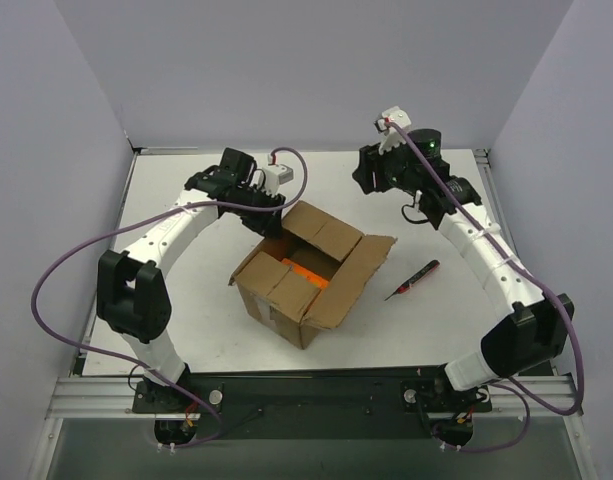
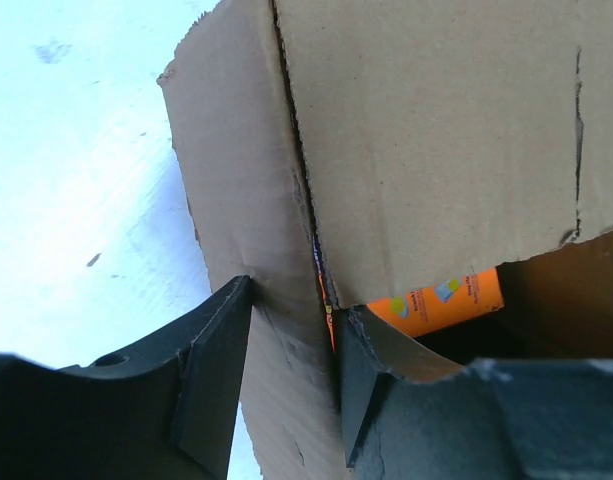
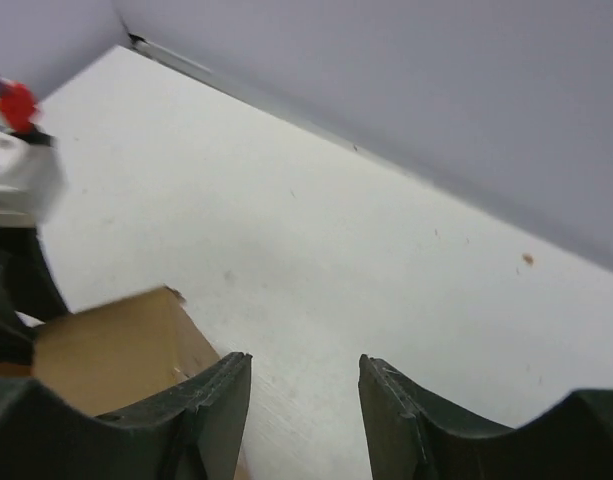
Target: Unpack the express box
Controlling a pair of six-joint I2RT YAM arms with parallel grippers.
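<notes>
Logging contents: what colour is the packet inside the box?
The packet is orange; the left wrist view shows it best.

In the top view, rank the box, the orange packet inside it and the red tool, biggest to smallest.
1. The box.
2 or 3. The packet and the tool: I can't rank them, as the packet is mostly hidden in the box and the tool is long but thin.

Box (image 1: 306, 275): top open at far half, near flaps (image 1: 276, 282) covering rest; orange packet (image 1: 308, 270) inside. Left gripper (image 1: 271, 218) straddles far wall. Worktop (image 1: 321, 180) behind bare; pen (image 1: 413, 280) right.
</notes>
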